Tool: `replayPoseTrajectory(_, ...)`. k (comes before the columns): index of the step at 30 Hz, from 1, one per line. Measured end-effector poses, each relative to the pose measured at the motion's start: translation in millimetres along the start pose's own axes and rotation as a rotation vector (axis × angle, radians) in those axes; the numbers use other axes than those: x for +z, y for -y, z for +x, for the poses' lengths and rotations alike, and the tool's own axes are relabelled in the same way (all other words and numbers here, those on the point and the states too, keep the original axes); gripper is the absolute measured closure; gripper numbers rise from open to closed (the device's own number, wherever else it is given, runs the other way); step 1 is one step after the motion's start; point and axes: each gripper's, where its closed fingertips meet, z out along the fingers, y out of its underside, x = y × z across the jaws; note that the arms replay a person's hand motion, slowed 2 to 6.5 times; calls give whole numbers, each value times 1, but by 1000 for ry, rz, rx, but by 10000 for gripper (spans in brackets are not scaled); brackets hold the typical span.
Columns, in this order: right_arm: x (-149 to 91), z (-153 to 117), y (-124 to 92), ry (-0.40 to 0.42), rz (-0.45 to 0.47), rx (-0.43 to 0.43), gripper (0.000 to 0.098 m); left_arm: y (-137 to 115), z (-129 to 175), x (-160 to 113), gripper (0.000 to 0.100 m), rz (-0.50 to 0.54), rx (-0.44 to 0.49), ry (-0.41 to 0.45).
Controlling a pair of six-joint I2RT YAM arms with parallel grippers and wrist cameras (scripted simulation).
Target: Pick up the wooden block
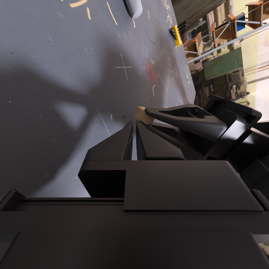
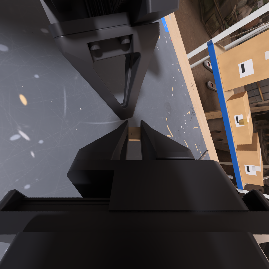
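Note:
The small light wooden block [image 2: 134, 133] sits between the two fingers of my right gripper [image 2: 134, 122], which is shut on it over the scratched grey table [image 2: 43, 116]. In the left wrist view the block [image 1: 143, 115] shows clamped between the right gripper's fingers [image 1: 182, 116], which come in from the right. My left gripper [image 1: 134, 122] is shut and empty, with its tips right beside the block. It shows in the right wrist view [image 2: 125, 115] pointing at the block from the far side. I cannot tell whether the block touches the table.
A white cylinder [image 1: 133, 8] lies at the far end of the table. A yellow object [image 1: 176, 36] stands at the table's right edge. Beyond the wooden edge strip [image 2: 189, 87] stands a blue-framed rack [image 2: 222, 109] with cardboard boxes [image 2: 240, 69].

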Motion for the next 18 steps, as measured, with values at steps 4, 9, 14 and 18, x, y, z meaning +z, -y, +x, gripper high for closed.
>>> replayPoseTrajectory(4, -1, 0, 1, 6, 7, 17, 844, -1, -1, 0, 964, -3, -3, 0)
replayPoseTrajectory(9, 0, -1, 0, 26, 23, 73, 844, -1, -1, 0, 963, -7, 0, 3)
replayPoseTrajectory(14, 1, 1, -2, 66, 38, 164, 844, -2, -1, 0, 963, -15, 14, 7)
replayPoseTrajectory(18, 1, 3, -3, 97, 46, 225, 844, -2, -1, 0, 963, -21, 27, 9)
